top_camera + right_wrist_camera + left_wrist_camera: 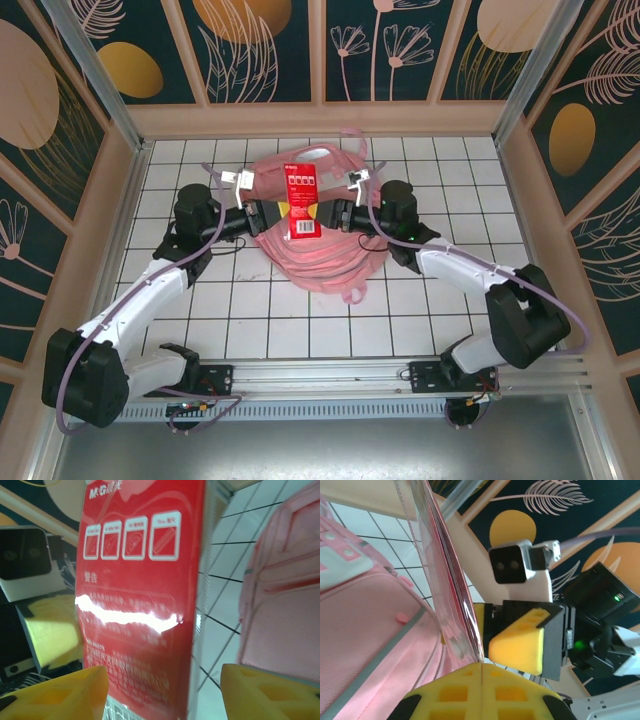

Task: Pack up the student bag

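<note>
One student bag (312,262) lies mid-way on the counter (250,320), one red package (302,205) upright over it, left end effector (272,215) clamped on its edge, right end effector (335,213) apart, straddling it.

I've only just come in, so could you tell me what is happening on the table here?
Both arms meet above the student bag, which lies on the tiled table. The left gripper is shut on the clear edge of a red package, holding it over the bag. The right gripper is open, its fingers on either side of the package. The package is not yet in the bag.
</note>
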